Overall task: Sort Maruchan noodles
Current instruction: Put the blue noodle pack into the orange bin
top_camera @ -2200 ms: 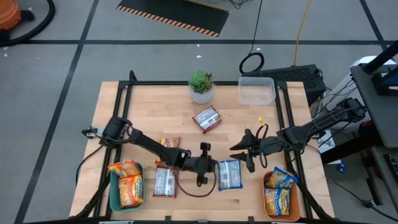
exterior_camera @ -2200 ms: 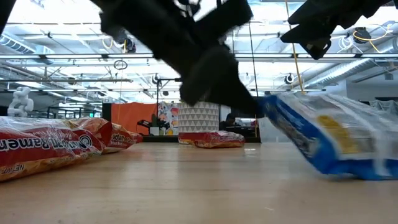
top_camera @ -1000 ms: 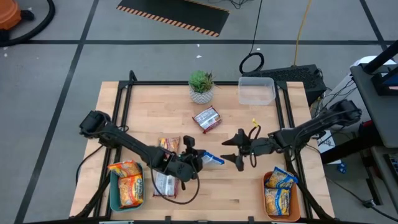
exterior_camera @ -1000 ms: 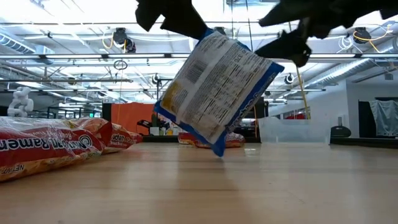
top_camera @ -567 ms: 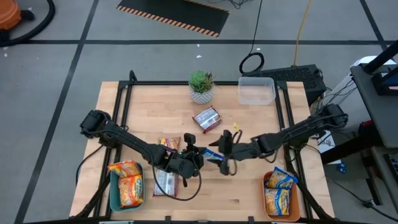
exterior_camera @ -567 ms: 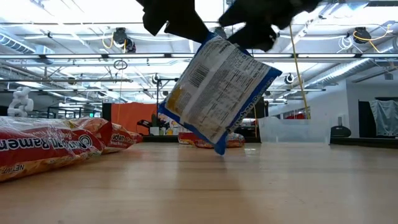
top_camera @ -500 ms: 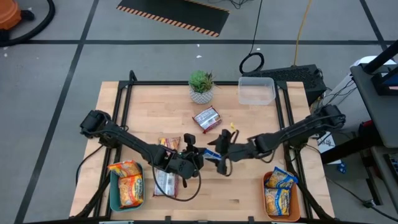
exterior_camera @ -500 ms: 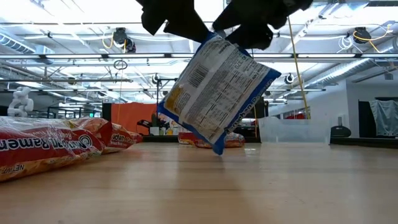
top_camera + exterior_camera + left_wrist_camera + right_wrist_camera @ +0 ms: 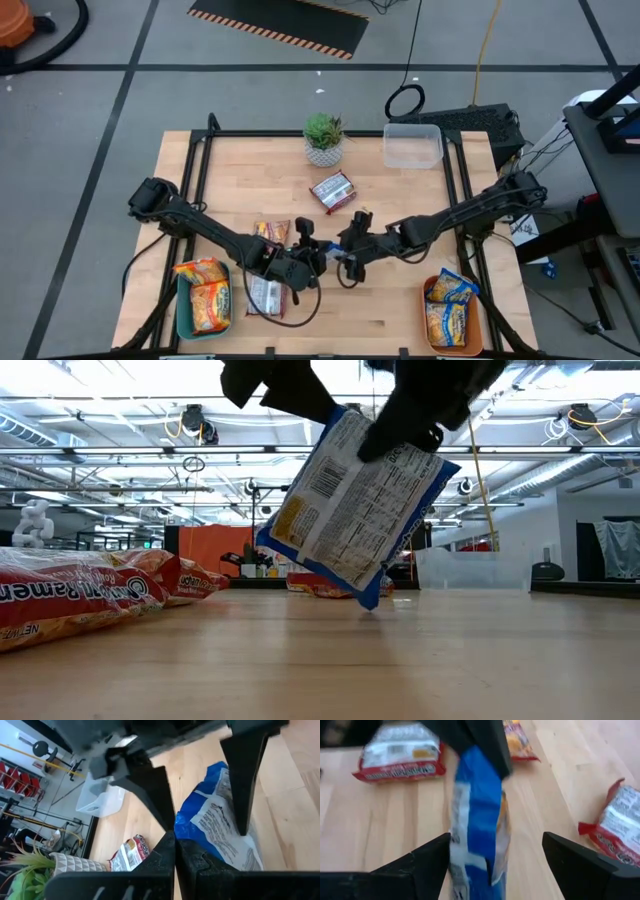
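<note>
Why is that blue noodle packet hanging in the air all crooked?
The left gripper is shut on the blue packet, holding it tilted above the table. The right gripper, jaws open, sits around it. Nothing is spilled or torn.

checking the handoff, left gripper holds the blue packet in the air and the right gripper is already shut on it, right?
Not quite: the right gripper is open, its fingers either side of the blue packet, as the right wrist view shows. The left gripper does hold it in the air.
</note>
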Action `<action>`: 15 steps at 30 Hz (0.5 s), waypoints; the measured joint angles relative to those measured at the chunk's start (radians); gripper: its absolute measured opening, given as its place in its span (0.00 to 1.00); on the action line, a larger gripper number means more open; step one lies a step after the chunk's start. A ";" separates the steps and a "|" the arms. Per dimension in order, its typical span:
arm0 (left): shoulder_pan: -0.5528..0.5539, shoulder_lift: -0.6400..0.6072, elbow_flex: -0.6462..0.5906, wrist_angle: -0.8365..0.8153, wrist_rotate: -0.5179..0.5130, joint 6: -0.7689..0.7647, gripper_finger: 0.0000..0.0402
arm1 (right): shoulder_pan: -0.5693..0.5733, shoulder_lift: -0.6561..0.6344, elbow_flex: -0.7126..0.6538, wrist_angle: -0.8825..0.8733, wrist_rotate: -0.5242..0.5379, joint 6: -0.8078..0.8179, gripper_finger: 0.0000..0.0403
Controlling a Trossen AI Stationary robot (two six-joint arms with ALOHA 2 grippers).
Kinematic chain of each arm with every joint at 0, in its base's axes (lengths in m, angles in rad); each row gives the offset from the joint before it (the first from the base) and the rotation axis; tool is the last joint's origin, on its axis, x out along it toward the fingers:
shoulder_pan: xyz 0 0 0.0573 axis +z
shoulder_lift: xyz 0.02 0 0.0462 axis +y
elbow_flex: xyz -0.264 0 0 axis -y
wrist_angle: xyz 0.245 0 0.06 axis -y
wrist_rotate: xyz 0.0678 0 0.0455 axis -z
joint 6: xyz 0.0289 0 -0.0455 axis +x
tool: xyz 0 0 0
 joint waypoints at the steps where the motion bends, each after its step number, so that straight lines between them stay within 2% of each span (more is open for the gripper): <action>1: 0.000 0.000 0.000 0.001 0.000 0.000 0.01 | -0.001 0.000 -0.008 0.000 -0.001 0.005 0.75; 5: 0.000 0.000 0.000 0.006 0.000 -0.001 0.01 | -0.010 0.000 -0.048 -0.001 -0.011 0.030 0.72; 9: 0.000 0.000 0.000 0.006 0.000 -0.001 0.01 | -0.024 0.000 -0.075 -0.001 -0.070 0.035 0.69; 15: 0.008 0.000 0.000 0.007 0.005 -0.002 0.01 | -0.029 0.000 -0.078 0.044 -0.094 -0.041 0.62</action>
